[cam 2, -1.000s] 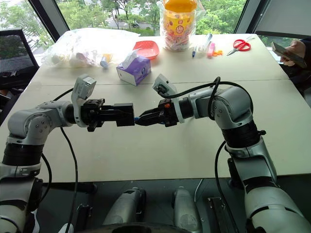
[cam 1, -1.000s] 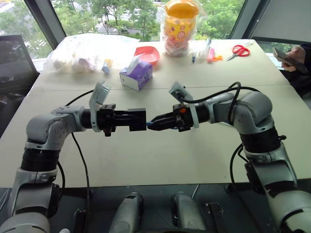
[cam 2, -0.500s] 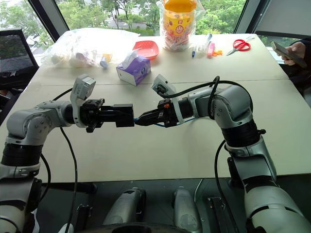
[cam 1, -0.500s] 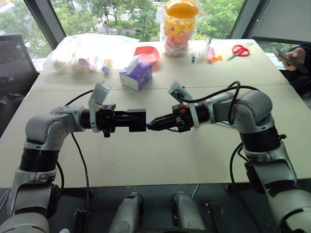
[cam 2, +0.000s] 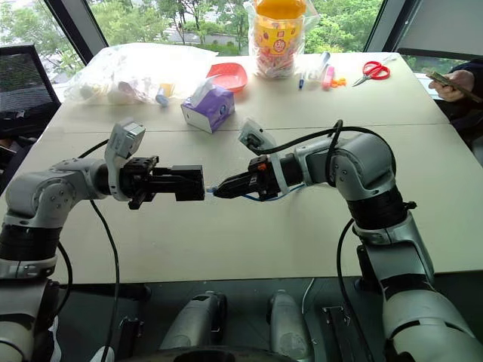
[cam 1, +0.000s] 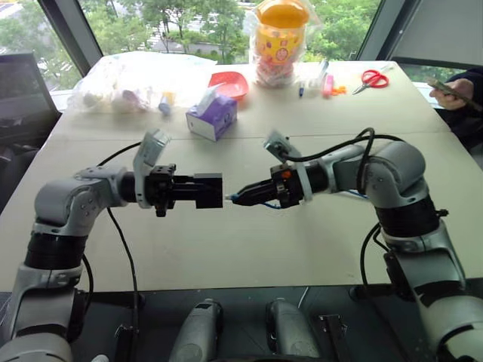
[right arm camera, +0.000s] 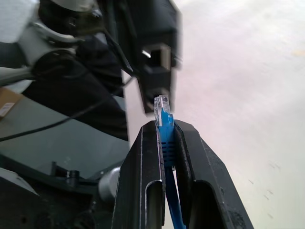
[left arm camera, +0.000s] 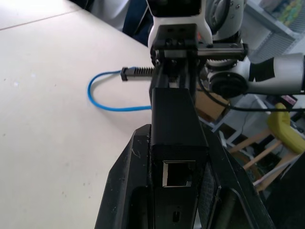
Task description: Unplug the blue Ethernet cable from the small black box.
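**Plug clear of port, arms held level above table**

Left tool (cam 1: pixel 215 191) is clamped on the small black box (cam 1: pixel 208 191), its port facing the robot's right. Right tool (right arm camera: pixel 165 131) is pinched on the blue Ethernet cable (right arm camera: pixel 165 125) just behind the clear plug; the plug sits just beside the port, apart from it, on the same axis. Both forearms point toward each other over the table (cam 1: pixel 226 249). Judgement: unplugging looks done; next move is widening the gap.

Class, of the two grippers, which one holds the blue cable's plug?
The right gripper: it pinches the blue Ethernet cable just behind its plug. The left gripper clamps the small black box.
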Motion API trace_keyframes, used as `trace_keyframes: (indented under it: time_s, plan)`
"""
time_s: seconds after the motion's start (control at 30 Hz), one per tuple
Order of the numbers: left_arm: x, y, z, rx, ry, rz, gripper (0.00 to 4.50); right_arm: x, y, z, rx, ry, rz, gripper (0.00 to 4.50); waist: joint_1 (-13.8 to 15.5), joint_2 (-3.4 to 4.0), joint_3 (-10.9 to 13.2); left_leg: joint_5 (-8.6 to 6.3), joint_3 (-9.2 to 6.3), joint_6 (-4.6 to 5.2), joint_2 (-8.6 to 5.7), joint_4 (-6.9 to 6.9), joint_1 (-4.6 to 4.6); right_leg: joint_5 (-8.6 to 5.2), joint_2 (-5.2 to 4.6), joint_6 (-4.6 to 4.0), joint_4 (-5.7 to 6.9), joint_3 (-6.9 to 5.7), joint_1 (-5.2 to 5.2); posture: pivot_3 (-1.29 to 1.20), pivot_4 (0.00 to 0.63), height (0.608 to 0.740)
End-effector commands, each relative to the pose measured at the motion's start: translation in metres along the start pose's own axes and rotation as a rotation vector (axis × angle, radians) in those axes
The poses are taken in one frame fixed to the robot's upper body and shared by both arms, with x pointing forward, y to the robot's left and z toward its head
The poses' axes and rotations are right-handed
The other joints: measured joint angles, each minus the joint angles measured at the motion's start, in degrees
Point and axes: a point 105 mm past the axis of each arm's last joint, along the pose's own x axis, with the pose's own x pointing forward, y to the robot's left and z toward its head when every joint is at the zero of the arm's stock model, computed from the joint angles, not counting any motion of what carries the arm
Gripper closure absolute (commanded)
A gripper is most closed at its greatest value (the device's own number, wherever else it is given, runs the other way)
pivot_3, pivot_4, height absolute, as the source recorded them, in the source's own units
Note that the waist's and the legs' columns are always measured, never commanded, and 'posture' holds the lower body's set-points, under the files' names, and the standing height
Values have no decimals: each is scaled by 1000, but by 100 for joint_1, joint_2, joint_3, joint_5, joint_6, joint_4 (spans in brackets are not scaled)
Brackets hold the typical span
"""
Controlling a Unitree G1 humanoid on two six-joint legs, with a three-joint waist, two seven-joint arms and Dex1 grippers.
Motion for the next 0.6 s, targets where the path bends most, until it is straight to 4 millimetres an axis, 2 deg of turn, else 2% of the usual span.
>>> trace_keyframes:
  time_s: [0.03, 0.13, 0.23, 0.33, 0.4, 0.47, 0.53, 0.6]
  plan:
    - [-8, -4, 7, 52, 6, 0, 3971, -19, -12, -3, 17, -28, -53, 4467, 3, -4, 2, 0, 1, 1, -1, 0, -1, -1, -1, -1, -1, 0, 0, 0, 150, 740]
    - [-13, -3, 4, 61, 19, 16, 3971, -31, -25, -10, 29, -25, -123, 4467, -5, -5, 6, -1, 5, 2, 0, 0, -2, -1, -2, -2, -3, 1, -1, 0, 150, 740]
    - [-13, 5, 1, 105, 30, 60, 3971, -39, -40, -7, -28, -64, -232, 4467, -20, -6, 7, -1, 6, 2, 2, -2, -2, -1, -1, -1, -3, 0, -3, 0, 150, 740]
    - [2, 35, -1, 292, 10, 231, 3971, -53, -94, 7, -130, -171, -629, 4467, -10, -5, 6, -1, 10, 2, 4, -7, 2, 0, 0, 1, -2, 3, -2, 0, 150, 740]
    - [16, 47, -9, 408, 42, 282, 3971, -66, -124, 6, -105, -204, -865, 4467, 18, -9, 7, 2, 14, -3, 2, -6, 4, 4, -2, 6, -2, 7, -2, 0, 150, 740]
    - [32, 55, -18, 492, 49, 309, 3971, -76, -142, 2, -30, -235, -996, 4467, 27, -10, 7, 3, 14, -4, 0, -5, -4, 10, -3, 14, -2, 9, -9, 0, 150, 740]
    - [45, 62, -18, 503, -11, 335, 3971, -82, -150, 2, -9, -263, -1078, 4467, 80, -10, 7, 3, 16, -5, -9, -12, -10, 12, -11, 15, -2, 13, -15, 0, 150, 740]
    - [54, 73, -20, 522, -35, 384, 3971, -82, -151, 3, 40, -309, -1094, 3627, 104, -10, 7, 3, 20, -4, -10, -14, -37, 13, -13, 18, -1, 16, -46, 0, 150, 740]
